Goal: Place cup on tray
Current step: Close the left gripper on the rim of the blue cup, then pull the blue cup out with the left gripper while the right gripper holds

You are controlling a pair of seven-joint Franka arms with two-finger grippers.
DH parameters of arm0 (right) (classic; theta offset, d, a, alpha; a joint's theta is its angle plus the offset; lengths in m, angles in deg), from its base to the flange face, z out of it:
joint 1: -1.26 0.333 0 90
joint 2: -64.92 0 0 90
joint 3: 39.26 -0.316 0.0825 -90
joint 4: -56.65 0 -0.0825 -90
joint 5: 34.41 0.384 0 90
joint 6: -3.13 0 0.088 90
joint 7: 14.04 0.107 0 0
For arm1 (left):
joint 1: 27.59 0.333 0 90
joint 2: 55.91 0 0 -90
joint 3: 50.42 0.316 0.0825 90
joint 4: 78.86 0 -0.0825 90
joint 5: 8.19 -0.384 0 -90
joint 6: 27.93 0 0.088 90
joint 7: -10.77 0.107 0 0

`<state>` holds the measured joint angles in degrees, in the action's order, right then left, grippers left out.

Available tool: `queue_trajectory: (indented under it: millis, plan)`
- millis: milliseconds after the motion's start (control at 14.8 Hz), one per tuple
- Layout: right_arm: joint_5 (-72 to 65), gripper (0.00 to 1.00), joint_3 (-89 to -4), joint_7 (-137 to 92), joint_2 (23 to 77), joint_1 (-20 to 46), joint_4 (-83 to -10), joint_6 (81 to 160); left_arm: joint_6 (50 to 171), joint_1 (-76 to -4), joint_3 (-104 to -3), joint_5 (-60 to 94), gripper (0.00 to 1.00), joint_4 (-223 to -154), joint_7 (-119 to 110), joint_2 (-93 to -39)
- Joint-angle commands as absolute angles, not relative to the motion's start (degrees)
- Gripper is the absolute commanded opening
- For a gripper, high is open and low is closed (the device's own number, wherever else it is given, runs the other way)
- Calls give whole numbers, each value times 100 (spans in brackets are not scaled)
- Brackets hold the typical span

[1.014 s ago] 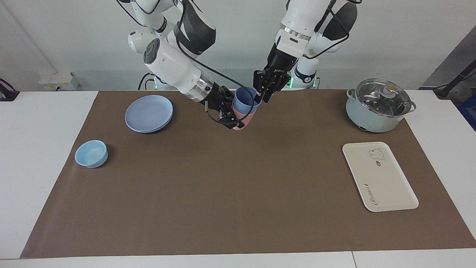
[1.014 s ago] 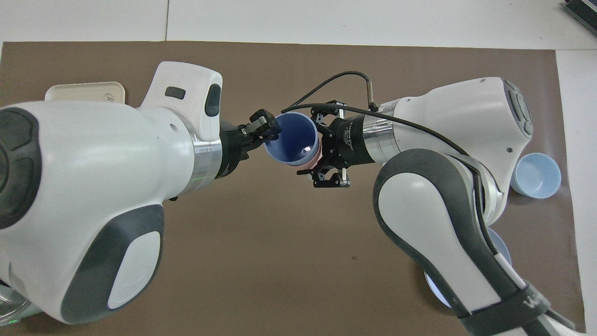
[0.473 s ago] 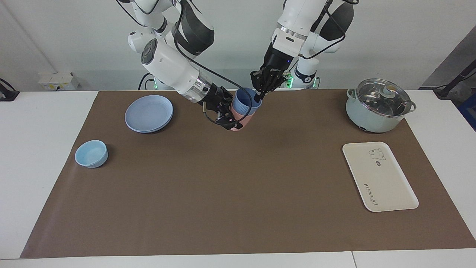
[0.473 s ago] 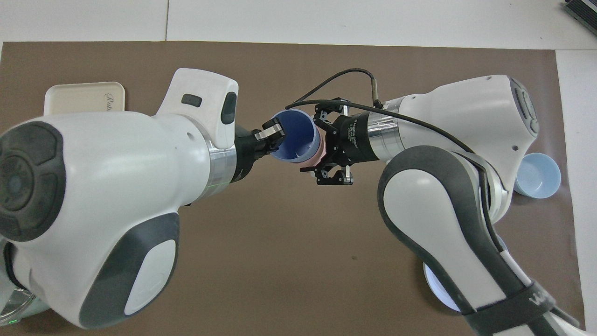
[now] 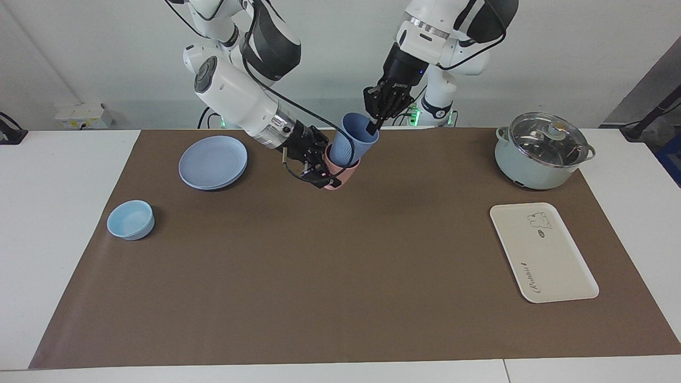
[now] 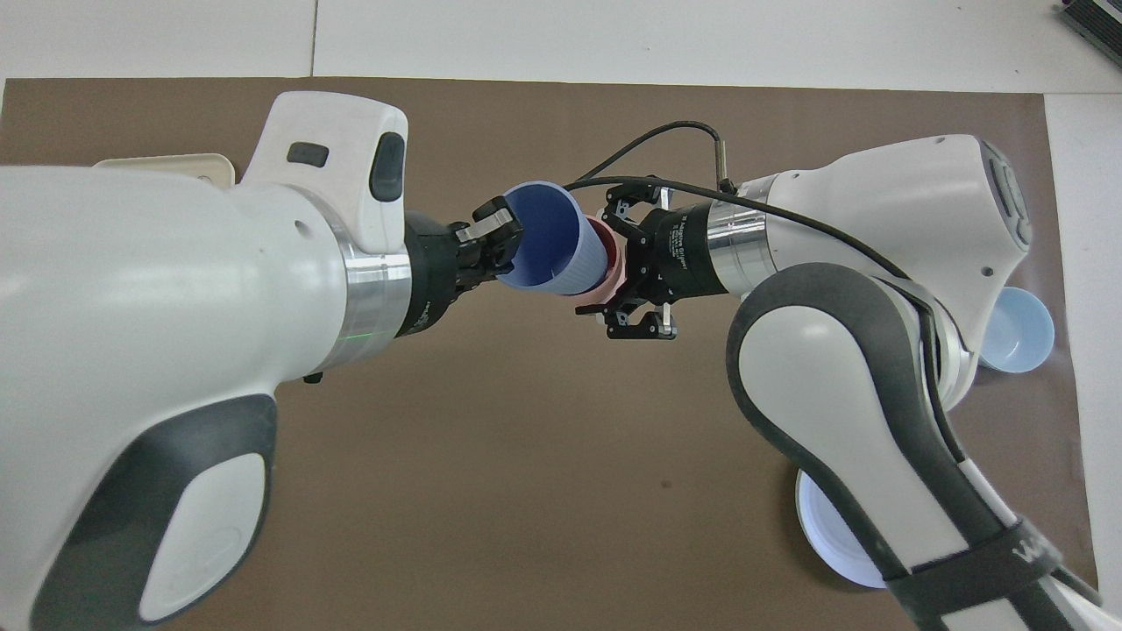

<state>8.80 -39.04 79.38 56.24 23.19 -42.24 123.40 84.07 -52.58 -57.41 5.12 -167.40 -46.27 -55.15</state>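
The periwinkle-blue cup (image 5: 351, 140) (image 6: 550, 243) is tilted and half drawn out of the pink cup (image 5: 340, 173) (image 6: 607, 260). My left gripper (image 5: 373, 126) (image 6: 498, 240) is shut on the blue cup's rim and lifts it. My right gripper (image 5: 322, 169) (image 6: 624, 273) is shut on the pink cup and holds it above the mat. The cream-white tray (image 5: 542, 252) lies at the left arm's end of the table; only its edge (image 6: 166, 161) shows in the overhead view.
A lidded grey-green pot (image 5: 541, 150) stands nearer the robots than the tray. A round blue plate (image 5: 213, 161) and a light-blue bowl (image 5: 131, 219) (image 6: 1021, 331) sit toward the right arm's end. A brown mat (image 5: 319, 276) covers the table.
My left gripper has risen with the blue cup, pulling it up and tilting it out of the pink cup. My right gripper has kept the pink cup up in the air.
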Motion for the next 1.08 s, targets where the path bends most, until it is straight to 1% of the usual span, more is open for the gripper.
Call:
queue_trajectory:
  millis: [0, 203, 473, 541, 743, 1014]
  plan:
    - [813, 0, -3935, 7983, 5692, 2086, -4275, 12336, 7650, -4976, -5675, 658, 0, -16385, -4592, -5513]
    - [901, 0, -3944, 7659, 5710, 1639, -4354, 12179, 7631, -4467, -5658, 631, 0, -16577, -3945, -5390]
    - [901, 0, -3944, 7359, 5710, 919, -4381, 11590, 7885, -3246, -5657, 649, 0, -17744, -1856, -4995]
    - [901, 0, -3944, 7342, 5666, 691, -4398, 11441, 7999, -2982, -5657, 649, 0, -17938, -1276, -5020]
    - [1296, 0, -3944, 6695, 5578, 136, -4565, 11168, 8473, -2261, -5640, 596, 0, -18028, 62, -5616]
    - [1472, 0, -3944, 5683, 5245, -462, -4601, 10895, 9264, -1250, -5640, 587, 0, -18054, 2066, -6495]
